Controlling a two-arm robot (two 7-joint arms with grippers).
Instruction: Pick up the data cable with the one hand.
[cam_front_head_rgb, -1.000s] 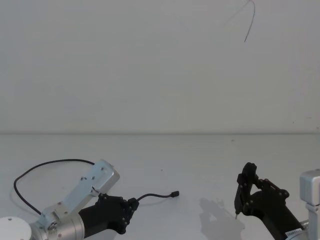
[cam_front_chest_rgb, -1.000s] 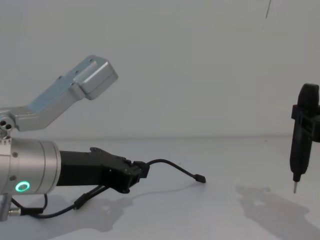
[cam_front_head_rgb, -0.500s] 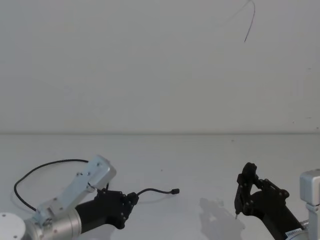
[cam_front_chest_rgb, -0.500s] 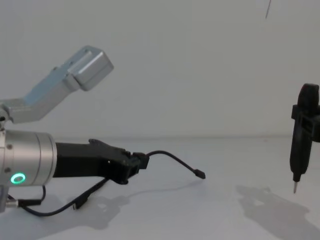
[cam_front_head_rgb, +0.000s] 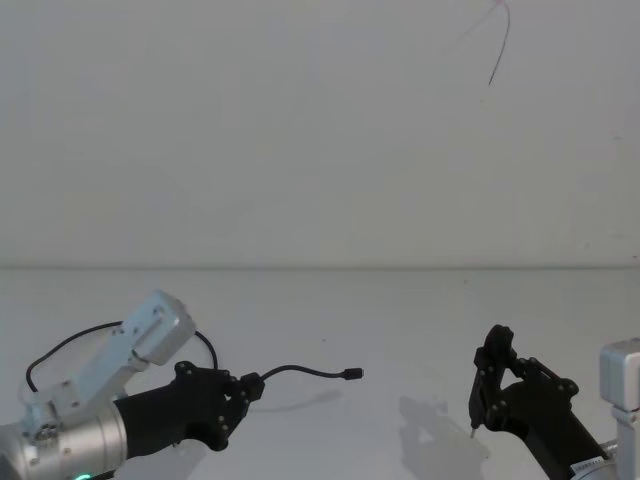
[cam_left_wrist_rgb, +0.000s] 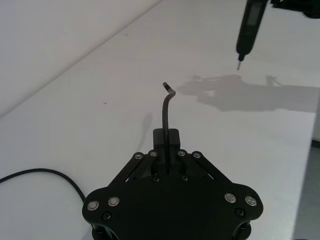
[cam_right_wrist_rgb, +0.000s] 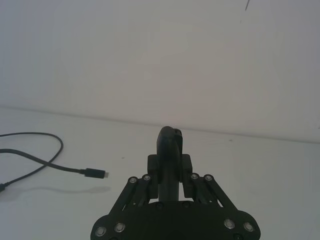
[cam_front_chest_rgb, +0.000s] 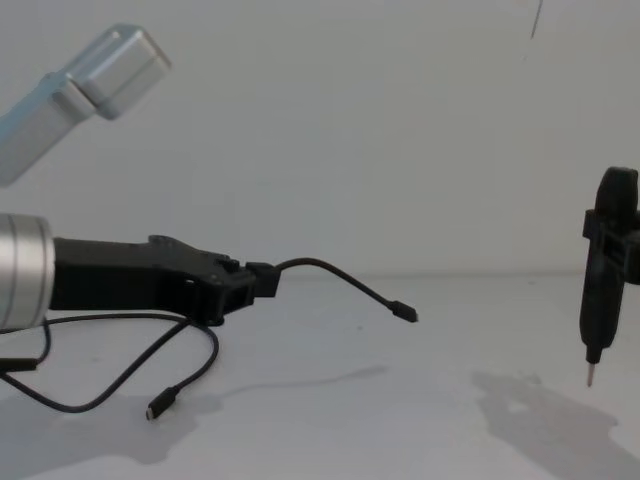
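A white desk stands in front of a plain white wall. The left gripper, black and blocky on a silver wrist, reaches in low over the desk's near left corner and points toward the middle. Its jaws are pressed together on the data cable, pinching the thin black cord a short way behind one plug. That short end arches up out of the fingertips and then dips, so the small plug hangs in the air, clear of the desk, with its shadow on the surface below. Behind the gripper the remaining cord droops in loose loops toward the left edge. The second plug hangs low near the front edge, and from the side it is hard to tell whether it touches the desk. The right gripper is parked over the near right corner, well apart from the cable. Its fingers are closed on either side of a slim black tool that stands upright, its thin metal pin tip pointing down above the desk
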